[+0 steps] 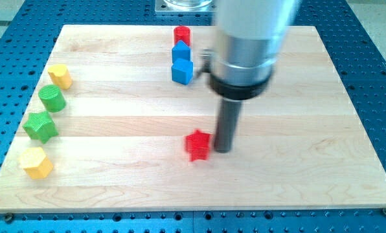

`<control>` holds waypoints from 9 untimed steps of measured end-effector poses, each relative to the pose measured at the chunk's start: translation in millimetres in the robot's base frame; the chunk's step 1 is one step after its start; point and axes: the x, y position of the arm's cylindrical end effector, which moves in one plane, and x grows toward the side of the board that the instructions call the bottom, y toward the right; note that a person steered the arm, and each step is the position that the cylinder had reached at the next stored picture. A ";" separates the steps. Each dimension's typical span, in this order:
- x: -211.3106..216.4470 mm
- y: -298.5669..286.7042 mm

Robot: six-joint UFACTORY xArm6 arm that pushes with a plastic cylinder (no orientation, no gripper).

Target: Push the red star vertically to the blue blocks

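Note:
The red star [197, 145] lies on the wooden board [115, 175] a little below its middle. My tip [223, 151] stands just at the star's right side, touching or nearly touching it. Two blue blocks sit near the view's top, straight above the star: an upper blue block [181, 51] and a lower blue cube [182, 70] pressed together. A red cylinder [182, 35] stands right above them at the board's top edge.
Along the view's left edge stand a yellow cylinder-like block [60, 76], a green cylinder [52, 98], a green star [39, 126] and a yellow hexagon [36, 162]. The arm's large silver and black body [248, 45] hangs over the top middle.

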 end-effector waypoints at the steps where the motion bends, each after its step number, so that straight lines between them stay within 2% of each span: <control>1: 33.2 18.3; 2: 32.0 -63.5; 4: -53.4 -44.2; 5: -0.5 -55.3; 6: -11.4 -81.3; 9: -76.7 -54.8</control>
